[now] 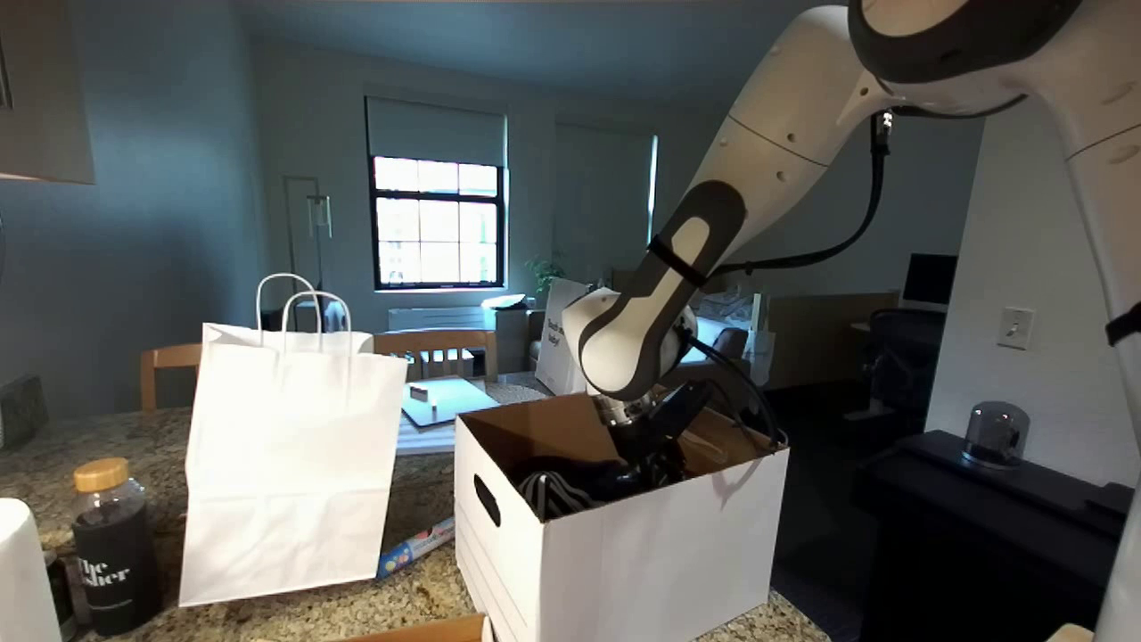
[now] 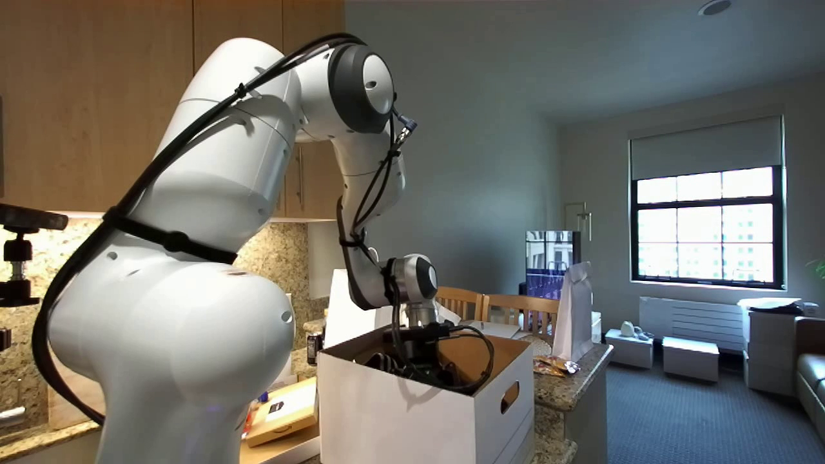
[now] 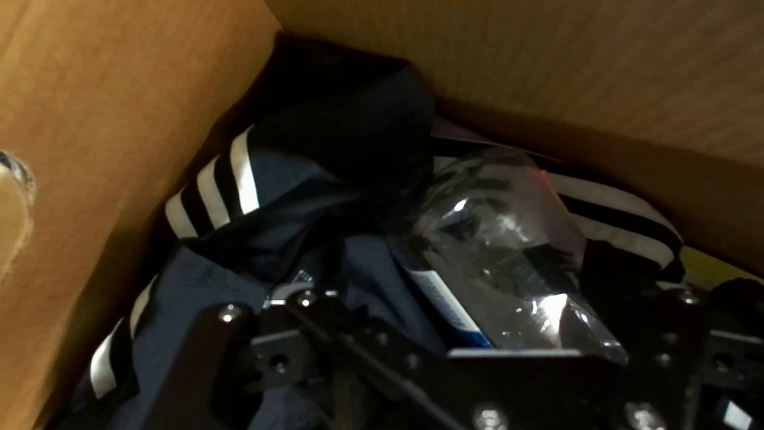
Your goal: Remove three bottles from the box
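Only wrist cam shows wht/blue label in box.

Both exterior views, well apart from the gripper, face the window beyond it and share the box around it; the wrist view, close beside the gripper, looks down into that box

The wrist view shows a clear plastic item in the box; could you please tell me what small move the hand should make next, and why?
I'd probably ease the hand slightly toward the clear plastic item, possibly a bottle, before closing. The hand looks open, the item shows across its gap without a visible grip, and dark striped cloth beside the item could snag.
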Controlling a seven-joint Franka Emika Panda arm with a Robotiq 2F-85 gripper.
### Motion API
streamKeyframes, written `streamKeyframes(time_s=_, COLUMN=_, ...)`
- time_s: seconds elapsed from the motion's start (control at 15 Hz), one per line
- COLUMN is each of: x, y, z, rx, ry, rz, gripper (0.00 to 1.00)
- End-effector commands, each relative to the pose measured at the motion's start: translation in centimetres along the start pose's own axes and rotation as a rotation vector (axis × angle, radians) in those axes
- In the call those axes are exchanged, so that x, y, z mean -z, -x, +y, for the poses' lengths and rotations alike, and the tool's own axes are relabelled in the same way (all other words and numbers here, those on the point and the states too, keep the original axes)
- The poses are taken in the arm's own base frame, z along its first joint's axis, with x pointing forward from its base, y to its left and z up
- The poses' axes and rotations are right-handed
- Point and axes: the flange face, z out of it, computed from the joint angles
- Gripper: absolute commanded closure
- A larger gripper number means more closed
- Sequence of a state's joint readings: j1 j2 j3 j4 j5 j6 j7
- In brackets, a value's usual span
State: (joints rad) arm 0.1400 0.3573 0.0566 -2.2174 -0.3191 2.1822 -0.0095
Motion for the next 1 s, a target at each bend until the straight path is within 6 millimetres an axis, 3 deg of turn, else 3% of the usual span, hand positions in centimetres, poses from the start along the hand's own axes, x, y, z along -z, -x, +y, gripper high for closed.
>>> streamKeyframes(time_s=0.0, x=-0.31, y=0.36, z=0.28, rx=0.001, ry=0.001, rz=0.001, gripper=0.0)
streamKeyframes(time_s=0.93, x=-0.31, y=0.83, z=0.53, rx=0.079, ry=0.185, rz=-0.142, gripper=0.0)
